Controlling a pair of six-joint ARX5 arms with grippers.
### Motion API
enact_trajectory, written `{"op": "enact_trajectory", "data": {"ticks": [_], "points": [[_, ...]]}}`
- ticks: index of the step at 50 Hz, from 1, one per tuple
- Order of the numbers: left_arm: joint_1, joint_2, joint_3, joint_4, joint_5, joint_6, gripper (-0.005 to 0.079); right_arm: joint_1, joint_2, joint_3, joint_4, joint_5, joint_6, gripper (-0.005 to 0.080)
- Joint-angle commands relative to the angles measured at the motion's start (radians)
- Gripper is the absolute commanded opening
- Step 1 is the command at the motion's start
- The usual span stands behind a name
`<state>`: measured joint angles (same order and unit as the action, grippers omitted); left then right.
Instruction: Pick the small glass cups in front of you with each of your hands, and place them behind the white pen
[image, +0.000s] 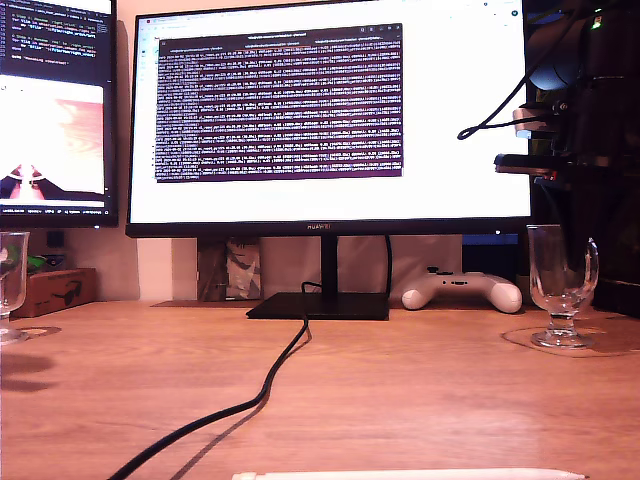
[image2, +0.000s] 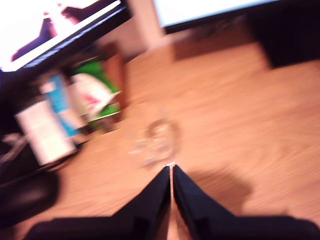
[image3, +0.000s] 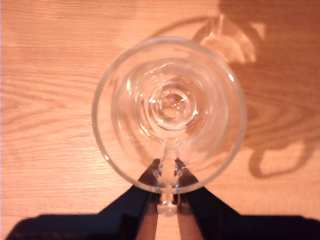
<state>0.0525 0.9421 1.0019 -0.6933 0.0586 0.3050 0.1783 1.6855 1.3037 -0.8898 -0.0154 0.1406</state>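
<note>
Both cups beyond white pen (image: 410, 474): second gripper (image3: 167, 202) pinching one cup's handle (image3: 169, 115); first gripper (image2: 171, 172) pressed together behind other cup (image2: 152, 142).

One clear glass cup (image: 561, 290), with a loop handle, short stem and round foot, was seen standing upright on the bench at the exterior view's right; from above its open rim (image3: 169, 114) was round and the cup was empty. A second matching cup (image: 11, 283) was seen upright at the exterior view's left edge, partly cut off. The white pen (image: 410, 475) was laid lengthwise along that view's bottom edge, well apart from both cups.
</note>
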Motion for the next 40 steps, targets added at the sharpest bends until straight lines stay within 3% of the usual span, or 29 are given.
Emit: {"op": "enact_trajectory", "data": {"ticks": [1, 10, 16, 19, 30, 34, 40], "points": [[0.010, 0.062, 0.047, -0.046, -0.007, 0.032, -0.0016, 0.005, 0.000, 0.008, 0.010, 0.000, -0.025, -0.0013], [0.046, 0.244, 0.197, -0.168, -0.021, 0.244, -0.0020, 0.005, 0.000, 0.008, 0.010, 0.000, -0.061, -0.0013], [0.091, 0.370, 0.288, -0.230, -0.020, 0.267, -0.0020, 0.005, 0.000, 0.008, 0.016, -0.001, -0.071, -0.0013], [0.113, 0.430, 0.329, -0.257, -0.010, 0.344, -0.0020, 0.005, 0.000, 0.008, 0.021, -0.001, -0.078, -0.0013], [0.129, 0.585, 0.448, -0.322, 0.105, 0.436, -0.0012, 0.005, 0.000, 0.008, 0.034, -0.004, -0.091, -0.0013], [0.129, 0.626, 0.478, -0.325, 0.138, 0.433, 0.0061, 0.005, 0.000, 0.008, 0.040, -0.005, -0.092, -0.0013], [0.129, 0.679, 0.497, -0.325, 0.160, 0.426, 0.0267, 0.005, 0.000, 0.008, 0.044, -0.005, -0.093, -0.0013]]}}
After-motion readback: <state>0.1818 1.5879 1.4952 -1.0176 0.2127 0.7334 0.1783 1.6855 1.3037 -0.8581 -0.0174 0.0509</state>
